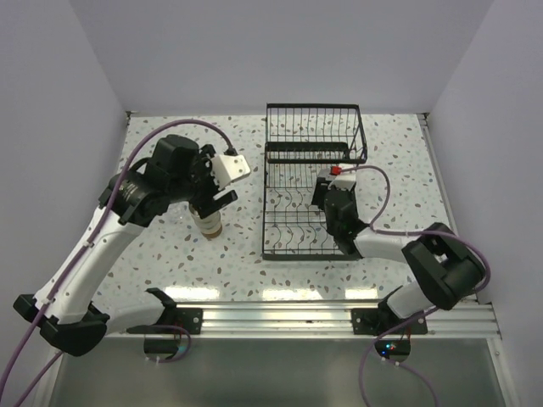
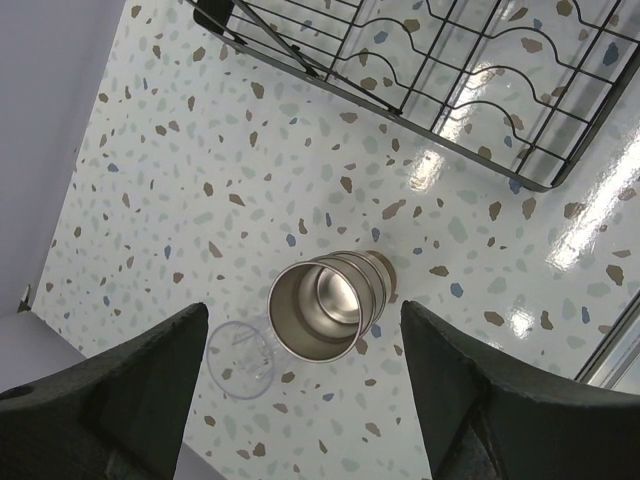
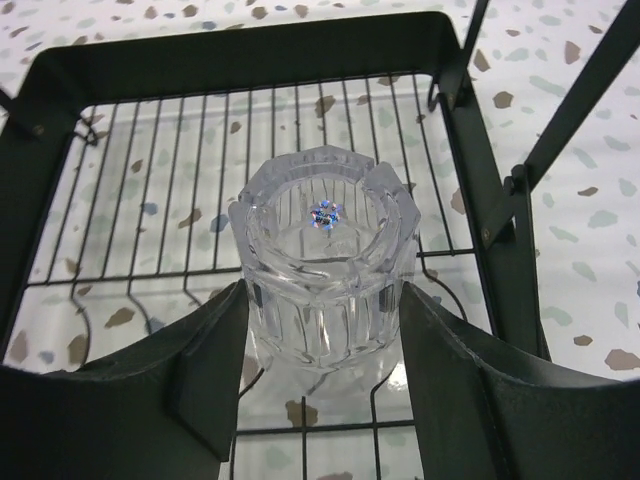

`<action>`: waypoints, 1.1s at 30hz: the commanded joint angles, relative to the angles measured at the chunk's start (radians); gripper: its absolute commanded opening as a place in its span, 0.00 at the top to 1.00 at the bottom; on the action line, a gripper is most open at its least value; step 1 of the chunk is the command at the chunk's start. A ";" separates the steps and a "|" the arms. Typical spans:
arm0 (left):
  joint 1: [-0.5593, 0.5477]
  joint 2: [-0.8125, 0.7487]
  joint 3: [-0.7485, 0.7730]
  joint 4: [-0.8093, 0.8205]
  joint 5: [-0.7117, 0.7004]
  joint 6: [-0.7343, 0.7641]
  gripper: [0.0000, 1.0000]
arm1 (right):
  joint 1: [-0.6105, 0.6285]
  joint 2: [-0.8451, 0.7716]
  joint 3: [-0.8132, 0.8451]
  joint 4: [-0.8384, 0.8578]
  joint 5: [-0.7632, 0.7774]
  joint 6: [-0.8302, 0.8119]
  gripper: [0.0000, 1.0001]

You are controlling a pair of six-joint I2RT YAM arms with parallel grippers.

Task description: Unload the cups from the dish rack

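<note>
The black wire dish rack [image 1: 273, 251] sits right of centre on the speckled table. A clear faceted cup [image 3: 322, 250] stands on its wire floor. My right gripper [image 3: 322, 292] is shut on it, one finger pressed against each side. In the top view the right gripper [image 1: 327, 195] is down inside the rack. Left of the rack, a stack of brown cups [image 2: 325, 305] with shiny grey insides stands on the table, and a clear cup [image 2: 240, 358] rests beside it. My left gripper [image 2: 303, 312] hovers open above the stack, holding nothing.
The rack's taller basket section [image 1: 314, 129] is at the far end. A corner of the rack [image 2: 480, 90] shows in the left wrist view. White walls close in the table on three sides. A metal rail [image 1: 280, 318] runs along the near edge.
</note>
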 commanded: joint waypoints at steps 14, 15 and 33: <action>0.135 -0.118 -0.133 0.314 0.161 -0.268 0.27 | 0.006 -0.417 0.120 -0.546 -0.638 0.010 0.82; 0.146 -0.113 -0.136 0.325 0.199 -0.271 0.27 | 0.008 -0.426 0.125 -0.563 -0.597 0.019 0.81; 0.148 -0.044 -0.213 0.299 0.250 -0.231 0.29 | 0.005 -0.273 0.123 -0.572 -0.557 0.048 0.82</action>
